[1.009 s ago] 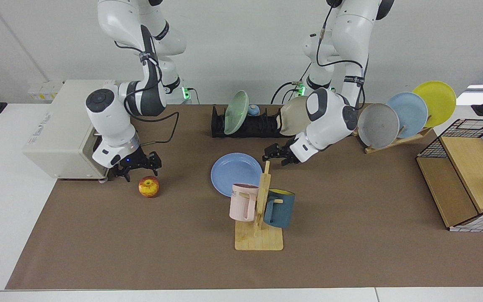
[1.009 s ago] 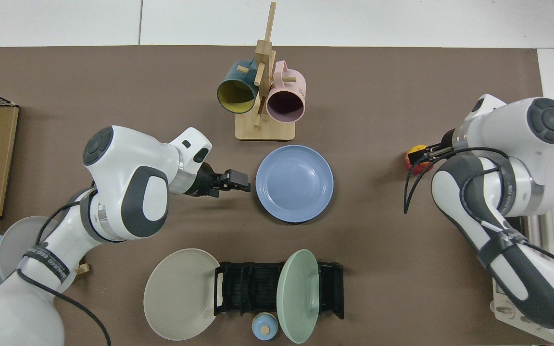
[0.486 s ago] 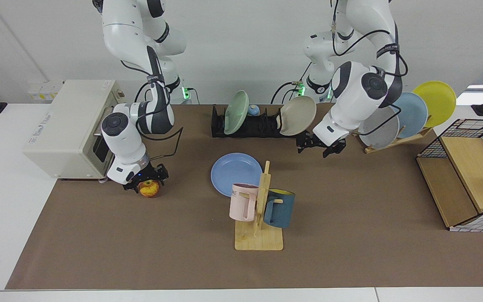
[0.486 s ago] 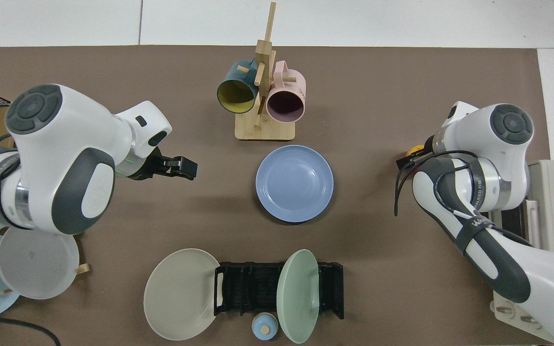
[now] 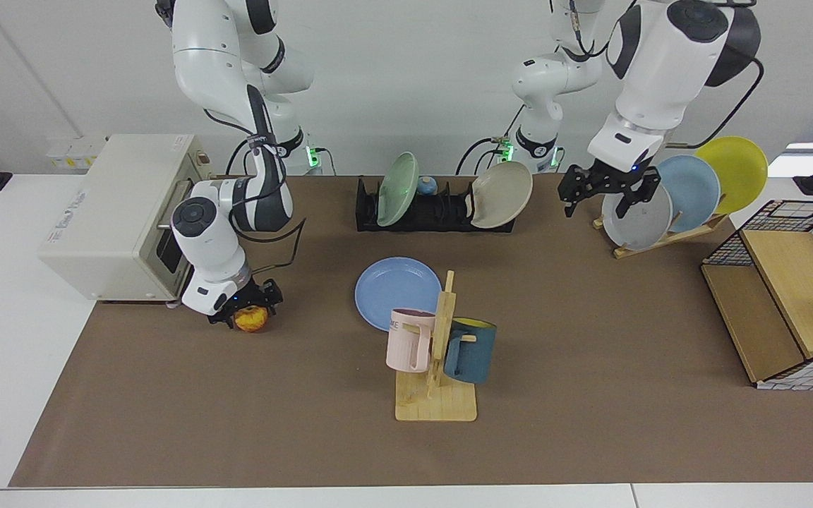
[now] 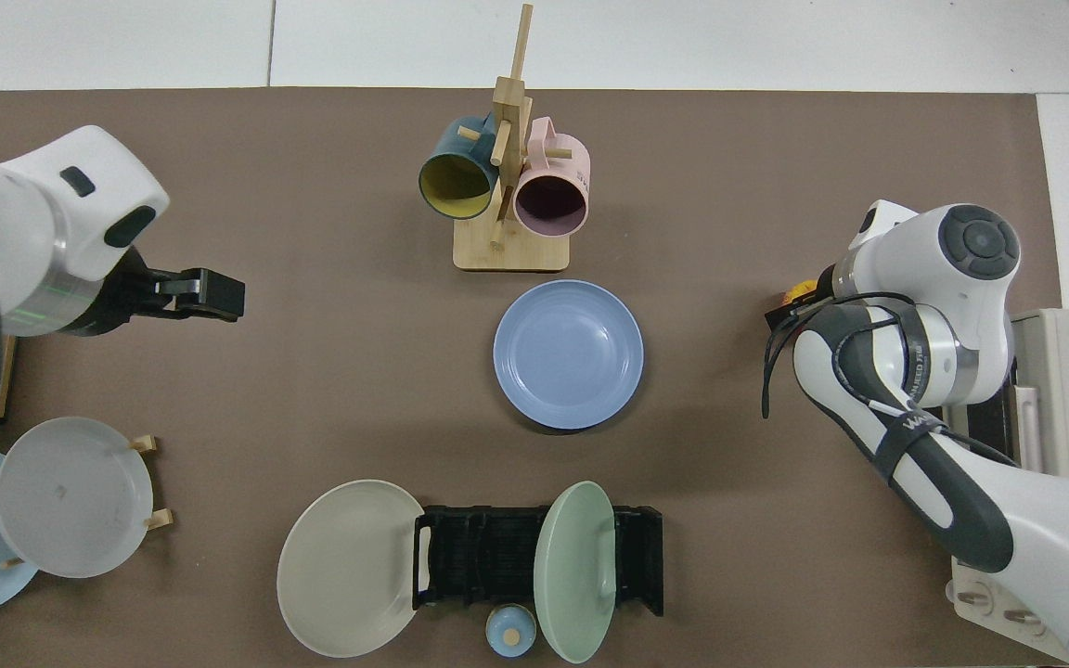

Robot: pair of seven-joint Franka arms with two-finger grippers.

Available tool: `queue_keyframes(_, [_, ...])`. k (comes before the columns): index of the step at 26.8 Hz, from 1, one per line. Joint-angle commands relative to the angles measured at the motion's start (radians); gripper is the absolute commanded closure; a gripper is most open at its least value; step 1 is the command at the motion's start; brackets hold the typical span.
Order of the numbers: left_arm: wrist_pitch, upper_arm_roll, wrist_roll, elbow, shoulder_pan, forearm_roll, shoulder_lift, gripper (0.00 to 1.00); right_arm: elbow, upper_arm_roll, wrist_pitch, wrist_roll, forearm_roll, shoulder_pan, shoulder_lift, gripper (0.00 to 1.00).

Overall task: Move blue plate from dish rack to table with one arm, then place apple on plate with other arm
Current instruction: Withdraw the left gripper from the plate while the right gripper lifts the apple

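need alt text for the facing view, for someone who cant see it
The right end effector is down around the apple on the table, beside the blue plate lying flat. The left end effector hangs open, raised near the wooden plate stand.

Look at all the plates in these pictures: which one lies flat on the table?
The blue plate lies flat on the brown mat, beside the mug stand. The others all lean on edge in the black dish rack or the wooden stand.
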State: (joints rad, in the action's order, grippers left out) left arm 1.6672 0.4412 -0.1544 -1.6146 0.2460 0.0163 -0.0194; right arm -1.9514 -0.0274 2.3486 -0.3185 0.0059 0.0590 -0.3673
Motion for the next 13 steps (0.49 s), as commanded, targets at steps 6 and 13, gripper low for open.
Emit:
queue_keyframes(6, [-0.159,0.002,-0.065,0.11,0.047,0.039,0.001,0.0,0.012,0.004,0.003,-0.048,-0.007,-0.019,-0.005,1.0])
queue_keyframes(13, [-0.156,0.005,-0.054,0.099,0.053,0.022,0.003,0.0,0.071,0.006,-0.109,-0.021,0.013,-0.005,0.043,1.0])
